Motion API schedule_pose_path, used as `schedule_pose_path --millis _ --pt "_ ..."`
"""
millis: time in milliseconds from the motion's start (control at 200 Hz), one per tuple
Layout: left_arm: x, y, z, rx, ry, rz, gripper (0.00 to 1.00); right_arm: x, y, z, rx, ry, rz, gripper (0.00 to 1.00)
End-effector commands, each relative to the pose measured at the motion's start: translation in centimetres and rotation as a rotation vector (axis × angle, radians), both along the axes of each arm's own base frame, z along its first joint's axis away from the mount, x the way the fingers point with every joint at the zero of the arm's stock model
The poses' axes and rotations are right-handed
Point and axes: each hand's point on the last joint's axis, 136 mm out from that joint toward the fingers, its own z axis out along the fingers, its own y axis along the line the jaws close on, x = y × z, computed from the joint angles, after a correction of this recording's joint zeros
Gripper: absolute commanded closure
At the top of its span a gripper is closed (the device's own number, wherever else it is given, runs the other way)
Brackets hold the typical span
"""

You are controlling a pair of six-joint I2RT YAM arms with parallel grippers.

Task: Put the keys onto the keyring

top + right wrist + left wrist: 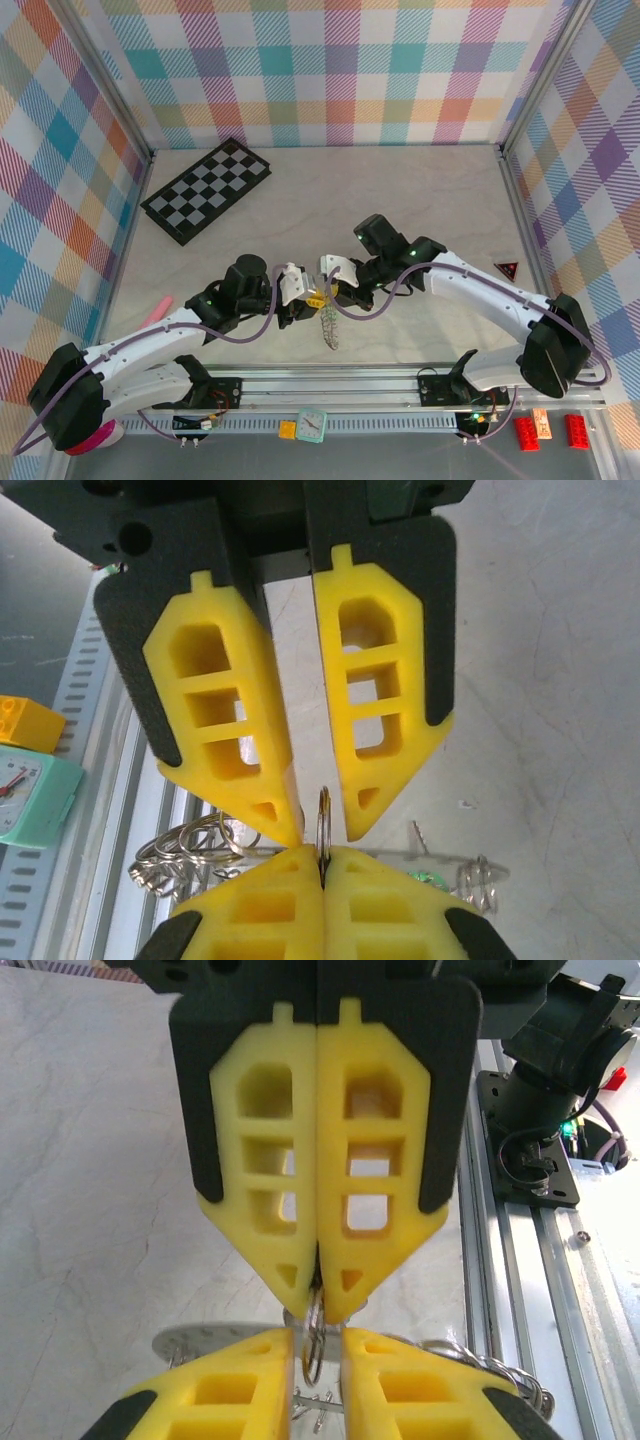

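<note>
The right hand is clamped tight on the keyring, a thin metal ring standing upright and seen edge-on. The left hand meets it tip to tip, its fingers slightly apart on either side of the ring's other edge. Grey wire loops hang below the grippers, and a key with a mint-green patch hangs beside them

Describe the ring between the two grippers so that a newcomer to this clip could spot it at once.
At the table's near middle, look between the yellow fingers meeting tip to tip. A thin metal ring stands edge-on there, pinched by the shut right gripper, the open left gripper straddling it. Unlike the tangled wire loops beside it, it is single and smooth.
</note>
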Motion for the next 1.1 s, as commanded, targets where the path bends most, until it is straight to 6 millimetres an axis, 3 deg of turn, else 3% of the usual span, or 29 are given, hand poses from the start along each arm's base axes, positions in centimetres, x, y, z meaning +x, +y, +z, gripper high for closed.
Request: schedule_pose_path --millis 0,140,195,285,380,735,1095 --pt "0.0 -0.5 1.4 -0.032 -0.033 -0.027 0.85 -0.6 0.7 1.4 0.032 -0.019 0.056 1.0" --pt "-0.2 -0.5 1.4 -0.033 -0.036 -0.032 1.0 -0.7 0.8 1.7 0.045 -0.015 0.059 1.0" --pt "-0.2 -0.4 1.4 -0.033 -0.036 -0.034 1.0 -0.8 0.8 2.1 0.065 -0.018 0.054 1.0" --pt "-0.2 -0.4 1.5 -0.044 -0.044 -0.027 1.0 -0.7 0.6 2.6 0.114 -0.023 0.013 0.67" --pt "0.0 -0.3 2.2 -0.116 -0.059 0.002 1.0 -0.3 -0.2 2.5 0.153 -0.01 -0.059 0.55" --pt "0.1 0.4 2.7 -0.247 -0.119 0.057 1.0 0.8 -1.5 1.4 0.215 0.004 -0.258 0.56" --pt "-0.3 0.2 2.8 -0.252 -0.124 0.035 1.0 0.1 -0.2 2.3 0.289 0.066 -0.202 0.63"
